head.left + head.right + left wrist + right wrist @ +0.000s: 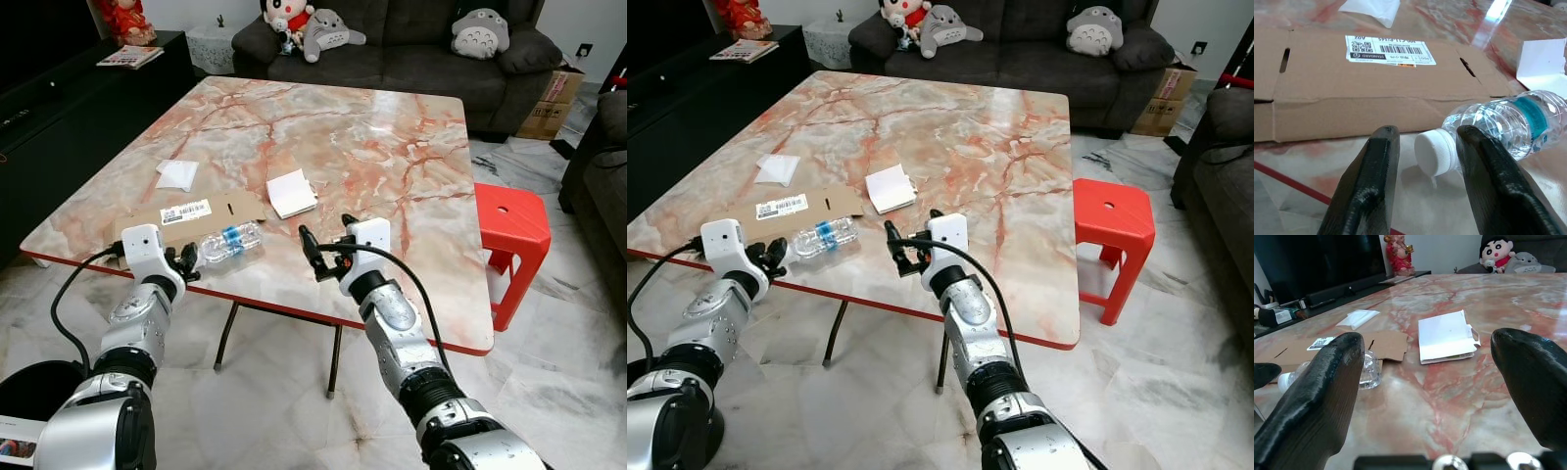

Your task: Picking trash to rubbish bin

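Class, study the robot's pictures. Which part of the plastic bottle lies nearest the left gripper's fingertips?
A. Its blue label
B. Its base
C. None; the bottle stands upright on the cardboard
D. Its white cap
D. In the left wrist view the plastic bottle lies on its side on the table, its white cap pointing into the gap of the open left gripper, with the label and base farther off.

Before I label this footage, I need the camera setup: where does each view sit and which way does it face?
Left eye, right eye: on the head, looking down at the marble table; both silver arms show.
Left wrist: along the left gripper at the bottle cap and cardboard.
Right wrist: along the right gripper toward the white box.
Shared: bottle and cardboard appear in all views.
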